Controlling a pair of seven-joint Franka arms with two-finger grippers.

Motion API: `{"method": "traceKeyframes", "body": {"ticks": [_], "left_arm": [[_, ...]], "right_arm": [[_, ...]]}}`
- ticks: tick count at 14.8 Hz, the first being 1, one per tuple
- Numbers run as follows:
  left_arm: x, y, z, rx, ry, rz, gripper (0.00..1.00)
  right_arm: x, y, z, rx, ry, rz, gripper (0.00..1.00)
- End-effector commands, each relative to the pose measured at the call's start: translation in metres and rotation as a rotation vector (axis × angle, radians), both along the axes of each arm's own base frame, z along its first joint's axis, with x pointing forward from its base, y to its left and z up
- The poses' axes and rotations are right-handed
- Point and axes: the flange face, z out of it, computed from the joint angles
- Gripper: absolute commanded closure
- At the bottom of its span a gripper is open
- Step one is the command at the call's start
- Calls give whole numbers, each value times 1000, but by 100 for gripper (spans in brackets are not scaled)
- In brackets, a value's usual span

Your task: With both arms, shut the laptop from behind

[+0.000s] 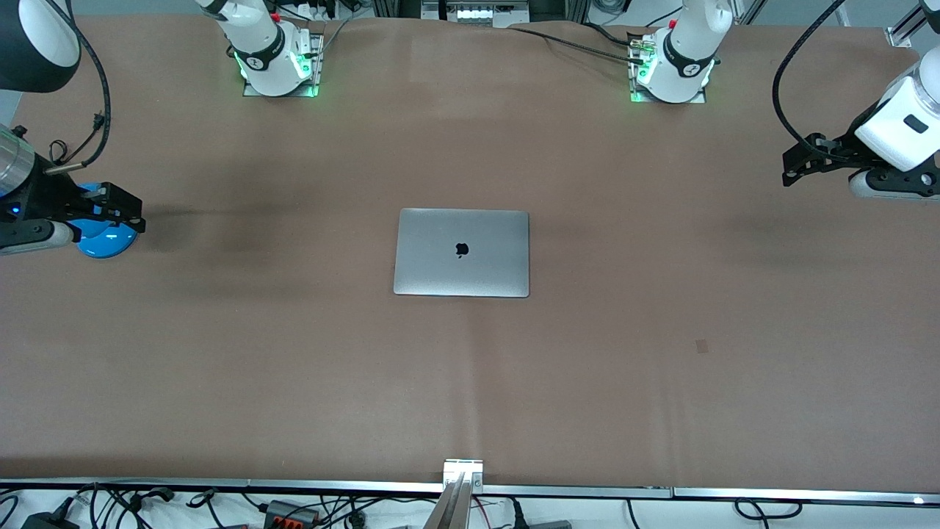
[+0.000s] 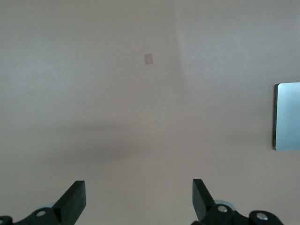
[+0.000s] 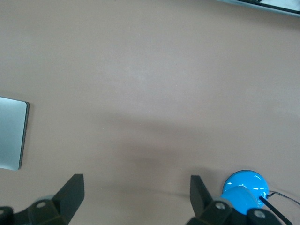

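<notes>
The silver-grey laptop [image 1: 462,253] lies shut and flat in the middle of the table, lid up with its black apple logo showing. A corner of it shows in the left wrist view [image 2: 287,116] and in the right wrist view [image 3: 12,132]. My left gripper [image 1: 797,163] hangs open and empty over the table at the left arm's end, well apart from the laptop; its fingers [image 2: 75,199] stand wide. My right gripper [image 1: 121,209] hangs open and empty over the right arm's end, its fingers [image 3: 72,192] wide apart.
A blue lamp base [image 1: 107,236] stands under the right gripper at the right arm's end, also in the right wrist view [image 3: 244,186]. A small tan patch [image 1: 702,345] lies on the brown table cover [image 1: 661,411]. Cables and a metal rail run along the table's near edge.
</notes>
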Motion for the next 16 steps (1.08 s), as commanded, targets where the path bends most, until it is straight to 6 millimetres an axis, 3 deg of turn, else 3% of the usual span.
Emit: {"method": "traceKeyframes", "body": {"ticks": [1,8,16], "left_arm": [[-4,0,7,-3,7,9,0],[-9,-6,6,-1,44,-1,0],[-10,-4,5,-1,47,1,0]], "right_arm": [[-6,-7,19,-2,3,-17,0],[-7,-32,17,10,32,-64,0],[-5,-26,12,10,41,-50,0]]}}
